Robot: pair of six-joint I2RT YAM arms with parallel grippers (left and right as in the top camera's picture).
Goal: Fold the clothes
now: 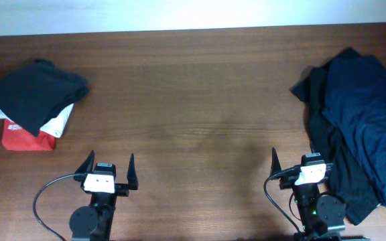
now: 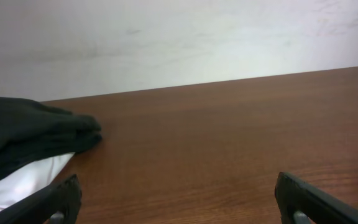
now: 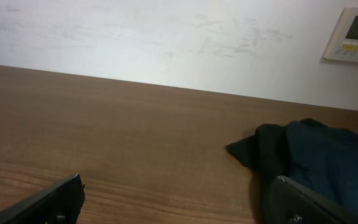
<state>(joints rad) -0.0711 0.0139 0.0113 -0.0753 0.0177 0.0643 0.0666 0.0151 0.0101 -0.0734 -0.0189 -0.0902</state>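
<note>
A stack of folded clothes (image 1: 35,100), black on white on red, lies at the table's far left; it also shows at the left edge of the left wrist view (image 2: 23,146). A loose heap of unfolded clothes (image 1: 360,120), navy over black, lies at the right; it also shows in the right wrist view (image 3: 316,162). My left gripper (image 1: 109,169) is open and empty near the front edge, well apart from the stack. My right gripper (image 1: 293,164) is open and empty at the front, its right finger over the heap's edge.
The brown wooden table (image 1: 193,114) spans the view, with a white wall behind it. A wall controller panel (image 3: 353,34) shows at the upper right of the right wrist view. Cables run from both grippers at the front edge.
</note>
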